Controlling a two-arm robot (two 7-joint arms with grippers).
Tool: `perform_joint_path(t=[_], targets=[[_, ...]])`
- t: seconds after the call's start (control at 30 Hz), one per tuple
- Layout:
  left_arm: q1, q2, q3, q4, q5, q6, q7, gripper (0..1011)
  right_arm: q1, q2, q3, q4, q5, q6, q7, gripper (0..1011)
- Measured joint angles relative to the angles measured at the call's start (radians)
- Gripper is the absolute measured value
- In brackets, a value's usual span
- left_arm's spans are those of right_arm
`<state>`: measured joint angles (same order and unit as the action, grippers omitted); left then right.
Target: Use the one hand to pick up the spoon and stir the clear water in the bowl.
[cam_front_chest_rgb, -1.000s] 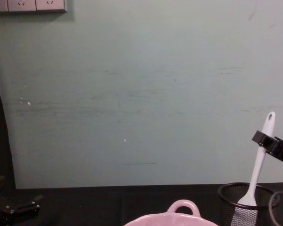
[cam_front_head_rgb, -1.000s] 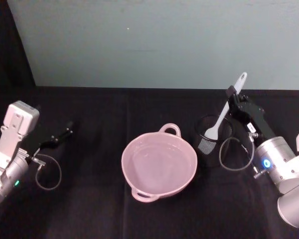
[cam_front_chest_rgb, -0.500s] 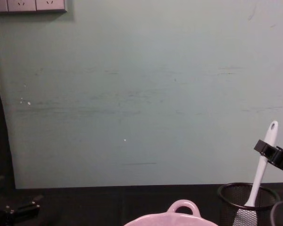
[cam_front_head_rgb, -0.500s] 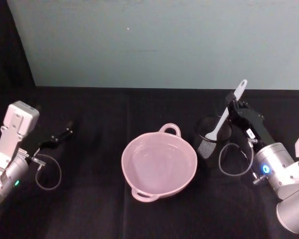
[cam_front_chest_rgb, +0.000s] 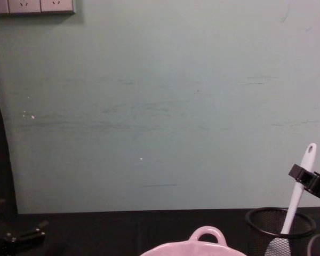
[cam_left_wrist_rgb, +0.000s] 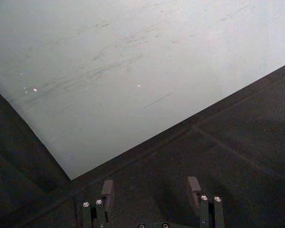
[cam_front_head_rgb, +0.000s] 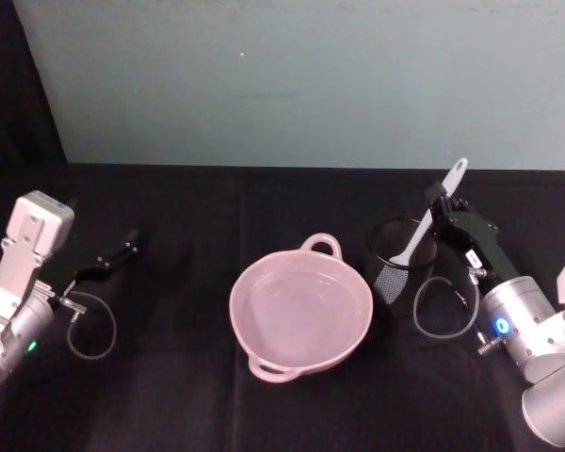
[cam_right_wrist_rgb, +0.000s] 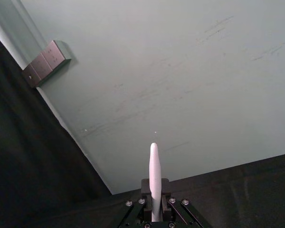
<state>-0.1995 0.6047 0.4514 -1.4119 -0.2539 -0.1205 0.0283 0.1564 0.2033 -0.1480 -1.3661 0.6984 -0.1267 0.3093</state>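
The white spoon (cam_front_head_rgb: 416,237) stands tilted with its head down inside the black wire-mesh cup (cam_front_head_rgb: 388,275). My right gripper (cam_front_head_rgb: 440,201) is shut on the spoon's upper handle, and the holed end sticks out above the jaws. The chest view has the spoon (cam_front_chest_rgb: 298,194) slanting into the cup (cam_front_chest_rgb: 266,221) with the right gripper (cam_front_chest_rgb: 301,175) clamped near its top. In the right wrist view the handle tip (cam_right_wrist_rgb: 154,166) rises from between the shut jaws. The pale pink bowl (cam_front_head_rgb: 237,301) holds clear water left of the cup. My left gripper (cam_front_head_rgb: 127,247) rests open at the far left.
The black cloth table runs back to a pale green wall. A wall socket plate (cam_front_chest_rgb: 32,5) sits at the upper left. A loop of cable (cam_front_head_rgb: 443,301) hangs by the right wrist, close to the mesh cup. Bare cloth lies between the left gripper and the bowl.
My right gripper has come down with the spoon, and the spoon's head has sunk deeper into the mesh cup. The left arm and the bowl have not moved.
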Motion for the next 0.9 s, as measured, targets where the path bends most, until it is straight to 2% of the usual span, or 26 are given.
perform_joint_path(t=[0.23,0.33,0.37,0.43,0.47,0.57,0.67,0.7,0.77,0.8,0.9], targets=[[0.000,0.000,0.000,0.000,0.000,0.000,0.000,1005,0.000,0.000,0.000,0.000,0.000,0.001,0.000,111],[0.000,0.000,0.000,0.000,0.000,0.000,0.000,1005,0.001,0.001,0.000,0.000,0.000,0.001,0.001,155],[0.000,0.000,0.000,0.000,0.000,0.000,0.000,1005,0.001,0.001,0.000,0.000,0.000,0.001,0.001,209],[0.000,0.000,0.000,0.000,0.000,0.000,0.000,1005,0.001,0.001,0.000,0.000,-0.001,0.002,0.001,248],[0.000,0.000,0.000,0.000,0.000,0.000,0.000,1005,0.001,0.001,0.000,0.000,-0.001,0.002,0.001,306],[0.000,0.000,0.000,0.000,0.000,0.000,0.000,1005,0.001,0.001,0.000,0.000,-0.001,0.002,0.001,364],[0.000,0.000,0.000,0.000,0.000,0.000,0.000,1005,0.002,0.001,0.000,0.000,-0.001,0.002,0.001,507],[0.000,0.000,0.000,0.000,0.000,0.000,0.000,1005,0.002,0.001,0.000,-0.001,-0.002,0.003,0.001,507],[0.000,0.000,0.000,0.000,0.000,0.000,0.000,1005,0.002,0.001,0.000,-0.001,-0.002,0.003,0.001,565],[0.000,0.000,0.000,0.000,0.000,0.000,0.000,1005,0.002,0.001,0.000,-0.001,-0.002,0.003,0.001,625],[0.000,0.000,0.000,0.000,0.000,0.000,0.000,1005,0.002,0.001,0.000,-0.001,-0.002,0.003,0.001,695]])
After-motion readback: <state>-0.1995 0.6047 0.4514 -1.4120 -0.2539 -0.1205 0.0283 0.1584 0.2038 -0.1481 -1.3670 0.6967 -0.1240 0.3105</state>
